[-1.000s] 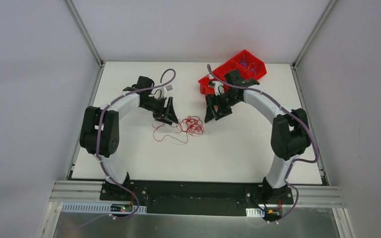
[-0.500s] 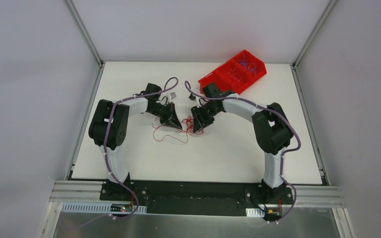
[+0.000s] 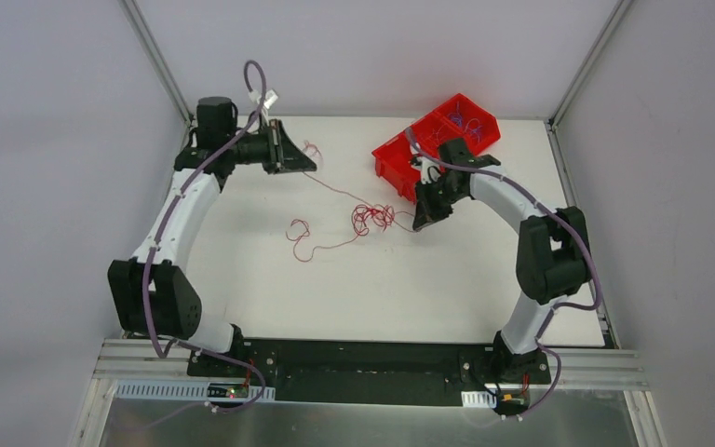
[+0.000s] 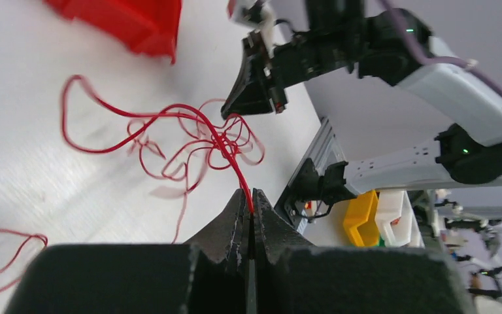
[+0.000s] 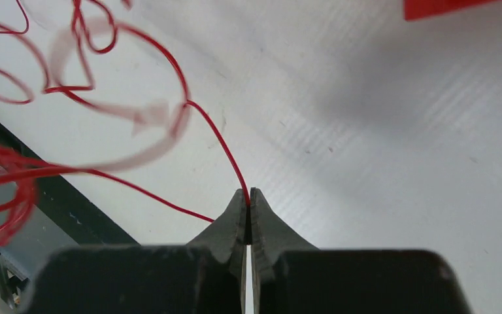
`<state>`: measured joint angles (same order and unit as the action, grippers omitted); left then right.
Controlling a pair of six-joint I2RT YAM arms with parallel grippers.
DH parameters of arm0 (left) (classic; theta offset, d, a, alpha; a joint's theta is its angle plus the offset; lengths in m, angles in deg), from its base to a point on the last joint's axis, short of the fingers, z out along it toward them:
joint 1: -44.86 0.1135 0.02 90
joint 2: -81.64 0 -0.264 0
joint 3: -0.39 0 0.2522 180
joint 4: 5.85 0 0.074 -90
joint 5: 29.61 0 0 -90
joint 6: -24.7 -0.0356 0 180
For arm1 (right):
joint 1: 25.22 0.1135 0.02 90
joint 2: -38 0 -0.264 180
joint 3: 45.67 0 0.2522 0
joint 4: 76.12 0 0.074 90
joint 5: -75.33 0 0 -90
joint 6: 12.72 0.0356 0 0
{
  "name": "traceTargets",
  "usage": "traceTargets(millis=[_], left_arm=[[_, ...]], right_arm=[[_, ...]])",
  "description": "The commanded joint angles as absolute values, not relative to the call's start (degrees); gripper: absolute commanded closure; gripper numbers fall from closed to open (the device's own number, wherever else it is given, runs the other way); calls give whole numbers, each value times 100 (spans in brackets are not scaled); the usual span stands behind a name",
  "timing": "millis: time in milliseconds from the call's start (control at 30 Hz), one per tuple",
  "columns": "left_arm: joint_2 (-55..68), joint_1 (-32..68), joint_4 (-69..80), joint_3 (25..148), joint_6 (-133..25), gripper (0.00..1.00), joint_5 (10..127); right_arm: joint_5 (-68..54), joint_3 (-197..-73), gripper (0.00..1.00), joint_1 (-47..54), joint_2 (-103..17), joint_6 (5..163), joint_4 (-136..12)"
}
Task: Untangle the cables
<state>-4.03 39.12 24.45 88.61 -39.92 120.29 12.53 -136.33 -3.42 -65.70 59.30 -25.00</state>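
The cables are a knot of thin red wire (image 3: 370, 219) lying mid-table, with a loose curl (image 3: 300, 233) trailing to its left. My left gripper (image 3: 305, 160) is near the back left, shut on one red strand (image 3: 335, 186) that runs taut down to the knot. In the left wrist view the strand (image 4: 225, 147) enters the shut jaws of the left gripper (image 4: 249, 196). My right gripper (image 3: 419, 222) sits at the knot's right side. It is shut on another red strand (image 5: 219, 140), pinched at the right gripper's tips (image 5: 248, 195).
A red divided bin (image 3: 400, 149) stands at the back right, just behind the right gripper, and holds some blue and red wires (image 3: 464, 118). The left gripper is close to the back left corner post (image 3: 186, 116).
Both grippers have shut on red strands. The left arm swung from the knot to the back left, drawing a strand out. The right gripper shifted slightly right.
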Motion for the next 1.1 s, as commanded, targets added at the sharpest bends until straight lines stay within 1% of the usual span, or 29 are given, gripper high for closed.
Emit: traceTargets(millis=[0,100,167,200,333,400,533,700,800,933,1067], left_arm=[[9,4136,2388,9787,-3563,100,12573],[13,4403,2259,10414,-3348,100,12619],[-29,4647,1898,10776,-2954,100,12680],[-54,4790,1571,10900,-2634,100,12698],[-227,5359,-635,11184,-604,100,12725],[-350,5512,-1073,11470,-94,100,12737],[-332,5600,-1081,11836,-51,100,12701],[-363,6058,-1164,12189,219,100,12470],[-422,6353,-1256,12370,391,100,12467],[-432,6656,-1392,12319,522,100,12474],[-331,6692,-1451,11917,490,100,12550]], right_arm=[[1376,-13559,100,-743,-6176,5676,-1728],[1148,-13414,100,-1044,-6108,5539,-1612],[1018,-13263,100,-1230,-6063,5369,-1514],[939,-13164,100,-1316,-6036,5288,-1478],[729,-12771,100,-1578,-5914,4916,-1411],[683,-12663,100,-1651,-5888,4844,-1401],[748,-12651,100,-1745,-5875,4791,-1322],[576,-12418,100,-1955,-5881,4528,-1297],[496,-12268,100,-2249,-5922,4378,-1281],[598,-12256,100,-2428,-5855,4286,-1193],[1164,-12405,100,-2392,-5523,4411,-1105]])
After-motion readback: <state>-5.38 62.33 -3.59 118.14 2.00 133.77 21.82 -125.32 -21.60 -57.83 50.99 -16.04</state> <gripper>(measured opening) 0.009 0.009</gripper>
